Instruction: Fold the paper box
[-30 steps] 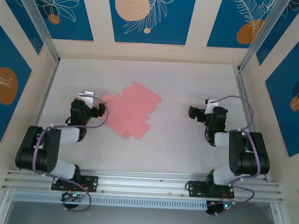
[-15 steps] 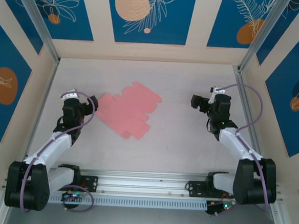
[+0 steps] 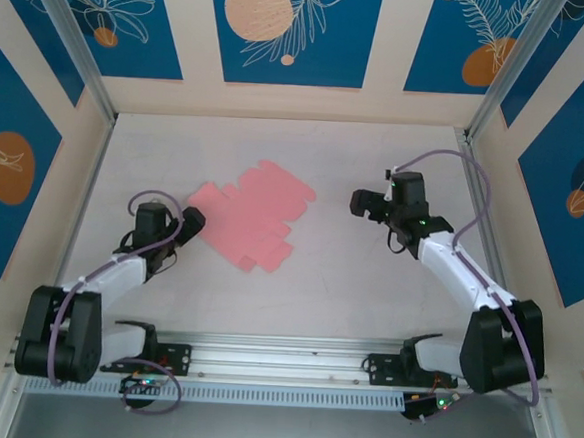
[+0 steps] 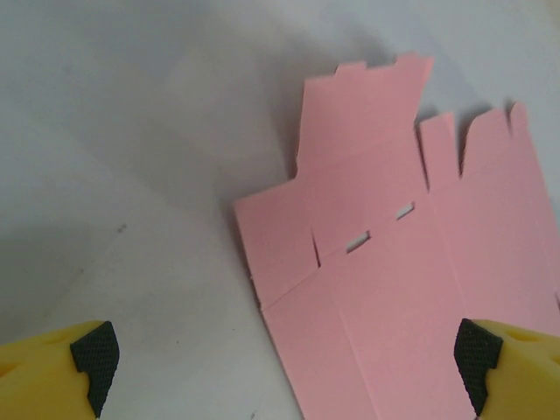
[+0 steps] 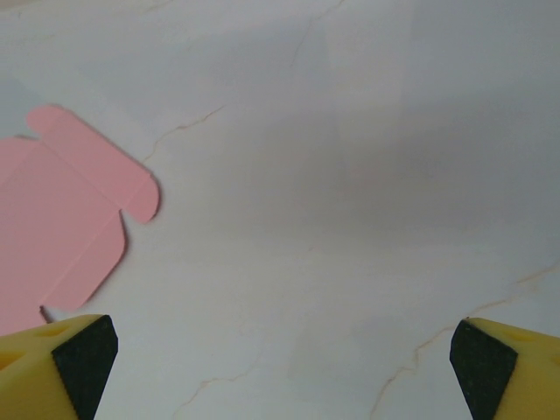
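The paper box [image 3: 255, 213] is a flat salmon-pink die-cut sheet with tabs and slots, lying unfolded on the white table. My left gripper [image 3: 190, 220] sits at the sheet's left edge, open, its fingertips [image 4: 94, 359] spread wide with the sheet [image 4: 394, 262] spanning under the gap toward the right fingertip. My right gripper [image 3: 361, 203] hovers to the right of the sheet, open and apart from it, with bare table between its fingertips [image 5: 83, 354]. One rounded flap of the sheet [image 5: 61, 219] shows at the left of the right wrist view.
The white tabletop [image 3: 348, 283] is walled by blue-and-cream panels at the back [image 3: 285, 38] and both sides. An aluminium rail [image 3: 283, 354] runs along the near edge by the arm bases.
Both arms have stretched out from a tucked pose. The left gripper came down to the sheet's left edge; the right gripper moved left toward the sheet. The sheet has not moved.
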